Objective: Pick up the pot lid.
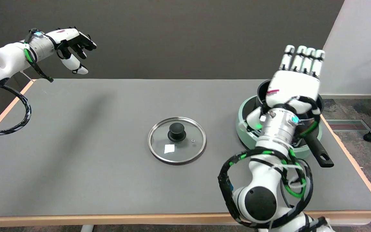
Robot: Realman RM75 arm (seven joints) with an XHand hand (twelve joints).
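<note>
One broad stretch of bare grey desk (76, 145) lies open to the left of the right hand (296, 80), running out to the wood-trimmed edges at the near and left sides. The hand hangs in the air with its fingers (303, 61) straight and held side by side, gripping nothing, above a black pan (314, 145) nested in a pale green one (246, 129) close to the desk's right edge. The pot lid (176, 140) rests flat on the desk well to the hand's left and nearer the camera: clear glass, metal rim, black knob (176, 131) on top, small white label.
</note>
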